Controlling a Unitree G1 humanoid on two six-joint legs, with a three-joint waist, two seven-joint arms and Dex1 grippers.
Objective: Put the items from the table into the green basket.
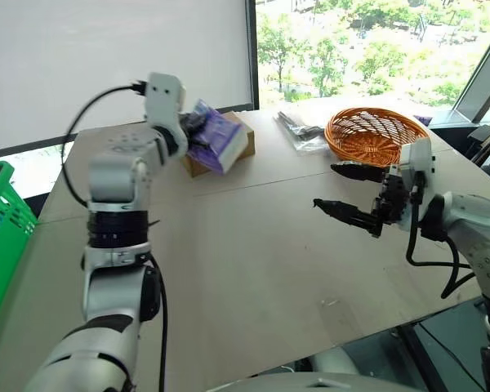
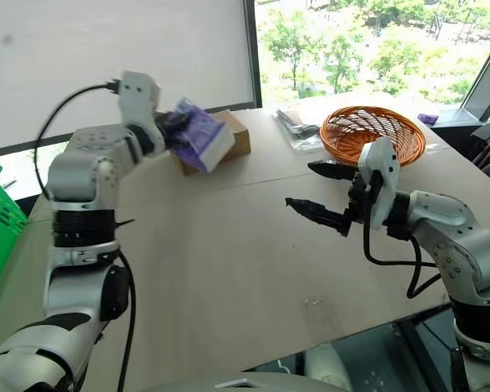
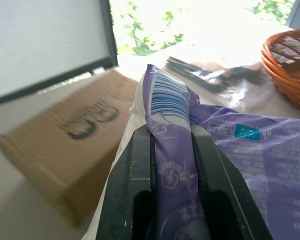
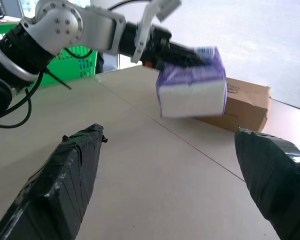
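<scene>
One purple tissue pack (image 1: pixel 219 139) in sight, held clear of the table (image 1: pixel 253 261) in the air, in front of a single brown cardboard box (image 2: pixel 238 137) that sits near the table's far edge. Left gripper (image 3: pixel 171 150) clamped tight on the pack: its two black fingers (image 3: pixel 132 170) pinch a fold of the purple wrapper at the pack's end, a barcode showing just past the tips; the pack's white side faces out in the right wrist view. One green basket (image 1: pixel 2 237) stands at the table's left edge, well apart from the raised pack, and nothing can be made out inside it from here. One round orange wicker basket (image 1: pixel 374 135) rests at the far right of the table, with one clear plastic packet (image 1: pixel 300 131) of dark contents lying just beside it, on its left. Right gripper (image 1: pixel 336 189) hangs above the table's right half, near the wicker basket, two black fingers (image 4: pixel 72 175) spread wide apart, nothing between them, touching nothing. Tabletop between the two arms bare, thin seam lines crossing it.
</scene>
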